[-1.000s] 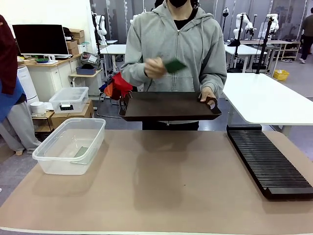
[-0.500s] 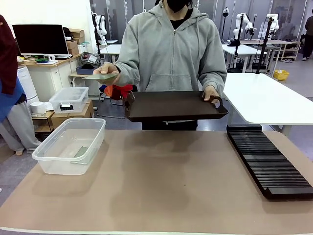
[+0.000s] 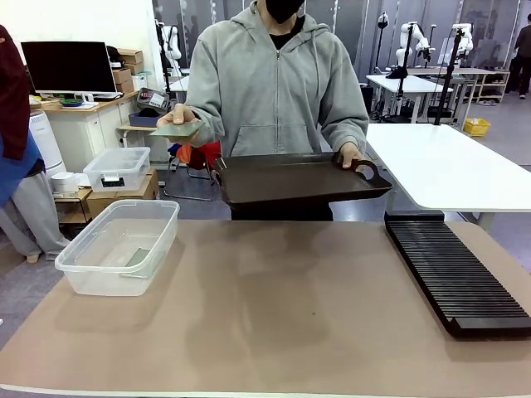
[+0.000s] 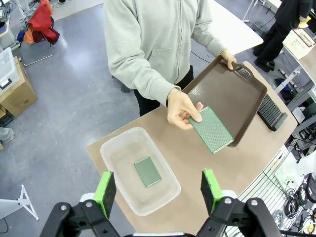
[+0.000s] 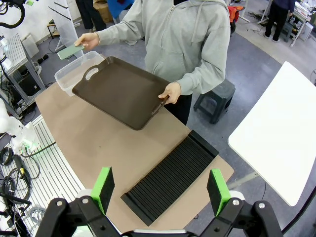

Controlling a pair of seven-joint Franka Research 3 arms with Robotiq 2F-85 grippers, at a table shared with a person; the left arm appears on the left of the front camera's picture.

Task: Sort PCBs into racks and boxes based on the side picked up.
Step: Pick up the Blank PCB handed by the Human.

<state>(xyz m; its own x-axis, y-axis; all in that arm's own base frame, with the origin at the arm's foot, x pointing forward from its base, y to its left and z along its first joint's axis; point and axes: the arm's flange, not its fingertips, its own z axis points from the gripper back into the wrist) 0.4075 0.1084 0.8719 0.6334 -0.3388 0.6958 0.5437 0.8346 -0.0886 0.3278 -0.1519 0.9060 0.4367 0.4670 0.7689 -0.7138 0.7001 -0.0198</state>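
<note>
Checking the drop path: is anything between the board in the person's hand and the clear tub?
Nothing visible does. The PCB in the person's hand has open air toward the tub; one other PCB lies flat on its floor.

A person in a pale grey hoodie (image 3: 274, 83) holds a dark brown tray (image 3: 290, 178) and a green PCB (image 4: 211, 129) speckled with a fine grid of dots. A second PCB (image 4: 147, 171), a duller green, shows through the clear, colourless box (image 4: 116, 158). The rack (image 3: 455, 278) is black, ribbed with parallel lines, and the worktop (image 3: 274, 315) is tan. The robot's left hand (image 4: 157, 186) and right hand (image 5: 160, 190) are black with bright green pads (image 4: 105, 190).
</note>
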